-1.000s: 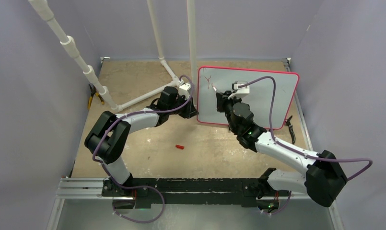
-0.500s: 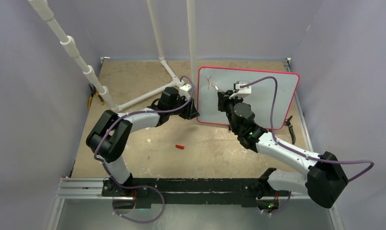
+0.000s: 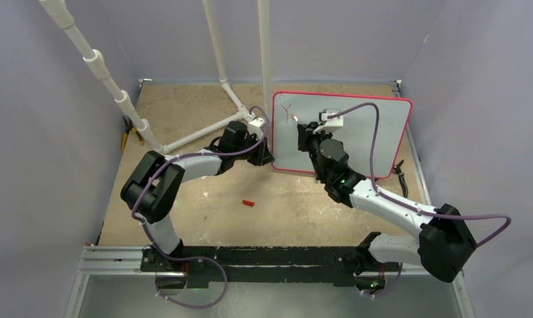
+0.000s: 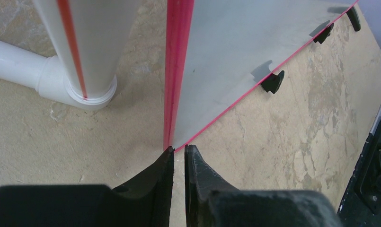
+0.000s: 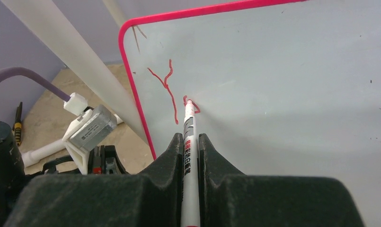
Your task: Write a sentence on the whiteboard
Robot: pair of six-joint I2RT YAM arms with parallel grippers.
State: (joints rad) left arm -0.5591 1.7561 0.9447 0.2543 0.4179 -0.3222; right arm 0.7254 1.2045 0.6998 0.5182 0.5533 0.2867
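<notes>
On the mottled tan desk (image 3: 204,205), nearest the arm bases, a small red cap (image 3: 249,203) lies by itself. It is short of the left gripper (image 4: 179,150) and well apart from it.

That gripper sits low to the desk at the near left corner of the large white whiteboard with rounded corners and a thin red-pink frame (image 4: 226,56). Its two black fingers (image 4: 155,179) are drawn nearly together with only a thin slit between them, and the bottom corner of the frame meets their tips. Whether they actually nip the frame I cannot tell from the wrist view. Just left of this gripper and a little beyond it, a thick white plastic pipe (image 4: 91,47) rises from a collar on the desk. To the gripper's right, the board's small black feet (image 4: 272,81) rest on the desk along its lower edge.

The right gripper (image 5: 190,139) is raised in front of the board face, to the right of the left gripper. Its fingers are pressed onto a slim white marker with red print on the barrel (image 5: 190,127). The marker points straight ahead out of the gripper, and its tip touches the board.

The sentence (image 5: 167,87) is only a few thin red strokes. A forked, Y-like mark sits just up and left of the marker tip, and a small hooked stroke sits right at the tip. Both are in the board's upper left corner, close to the frame.

Beyond both grippers, more white pipes (image 3: 214,132) run across the desk toward pale lilac walls (image 3: 356,40).
</notes>
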